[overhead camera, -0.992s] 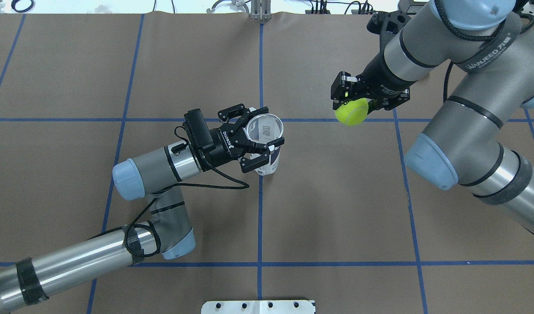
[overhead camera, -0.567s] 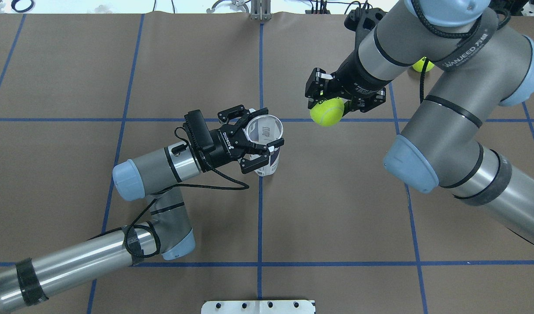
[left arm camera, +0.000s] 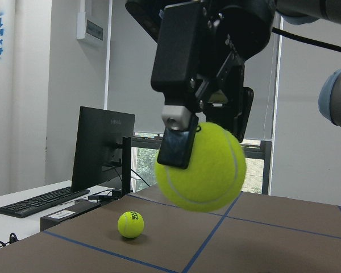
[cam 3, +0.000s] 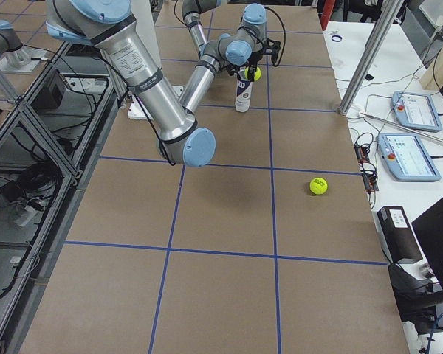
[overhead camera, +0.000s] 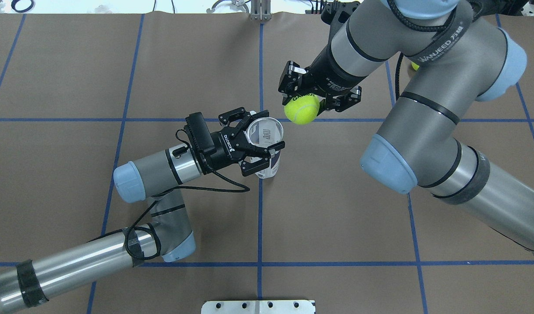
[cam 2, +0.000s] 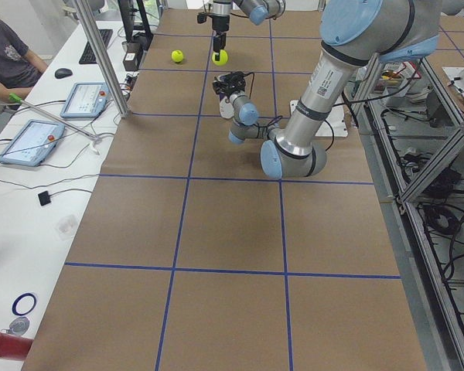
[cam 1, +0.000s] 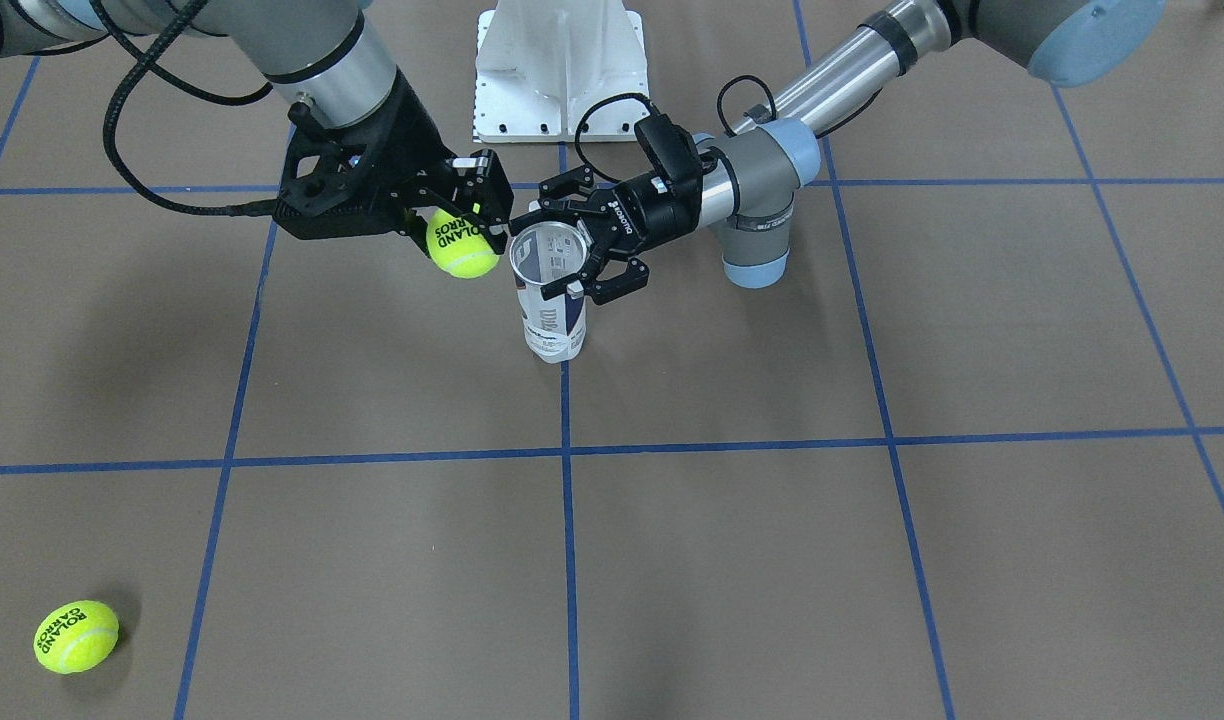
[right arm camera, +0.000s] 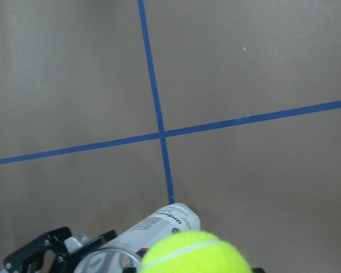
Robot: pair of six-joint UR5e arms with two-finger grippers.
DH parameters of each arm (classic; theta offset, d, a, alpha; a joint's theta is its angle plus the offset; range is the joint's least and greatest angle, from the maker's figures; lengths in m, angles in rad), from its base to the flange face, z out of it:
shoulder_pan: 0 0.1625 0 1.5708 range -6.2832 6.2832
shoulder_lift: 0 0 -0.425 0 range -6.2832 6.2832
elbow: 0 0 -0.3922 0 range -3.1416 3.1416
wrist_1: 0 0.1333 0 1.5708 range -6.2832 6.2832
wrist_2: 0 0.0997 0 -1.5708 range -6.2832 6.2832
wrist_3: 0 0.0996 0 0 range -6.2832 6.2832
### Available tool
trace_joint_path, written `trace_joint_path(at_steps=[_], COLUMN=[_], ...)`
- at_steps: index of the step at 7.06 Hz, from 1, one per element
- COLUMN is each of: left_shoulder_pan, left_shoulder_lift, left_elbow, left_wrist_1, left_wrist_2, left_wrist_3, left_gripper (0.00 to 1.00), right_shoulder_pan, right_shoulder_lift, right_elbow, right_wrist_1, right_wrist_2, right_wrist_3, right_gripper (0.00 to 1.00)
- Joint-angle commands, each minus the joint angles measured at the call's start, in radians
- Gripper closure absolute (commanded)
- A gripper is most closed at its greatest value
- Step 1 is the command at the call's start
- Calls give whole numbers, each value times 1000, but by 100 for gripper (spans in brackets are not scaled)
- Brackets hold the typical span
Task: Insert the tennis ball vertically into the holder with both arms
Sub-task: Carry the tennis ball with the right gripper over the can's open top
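The holder, a clear can with a white and navy label, stands upright on the table near the centre line; it also shows in the front view. My left gripper is closed around it just below the rim, seen too in the front view. My right gripper is shut on a yellow tennis ball and holds it in the air just beside and above the holder's open rim. The left wrist view shows that ball in the right gripper's fingers.
A second tennis ball lies on the table on the robot's right, far side; it is partly hidden behind the right arm in the overhead view. The white pedestal base stands at the robot's edge. Blue tape lines grid the brown table.
My right arm has moved to the left with the tennis ball, from well right of the holder to just beside its rim. The left arm and holder have stayed put.
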Motion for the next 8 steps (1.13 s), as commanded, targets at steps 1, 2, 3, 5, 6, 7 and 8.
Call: trace_joint_path(at_steps=[1,2,3,5,6,7,8], left_shoulder_pan=[0,0,0,0,0,2,0], left_shoulder_lift=[0,0,0,5,6,6,6], left_elbow=[-2,-3,-3,-3,-3,-2,-2], left_wrist_1=[-1,-1,-1,-1,-1,-1,-1], left_wrist_2=[0,0,0,0,0,0,0], left_wrist_3=[-2,-3,-3,-3,-3,-3,-3], left_gripper=[10,8,8,8,8,8,8], right_shoulder_pan=[-17,-27,-37,-60,-69,-76,-82], right_shoulder_lift=[21,28,37,70,70,70,70], right_elbow=[-4,-4,-8,-41,-42,-42,-42], right_wrist_1=[-1,-1,-1,-1,0,-1,0], right_wrist_2=[-8,-20,-29,-60,-71,-72,-74], right_wrist_3=[26,35,47,58,58,58,58], right_gripper=[100,100,100,100,100,100,100])
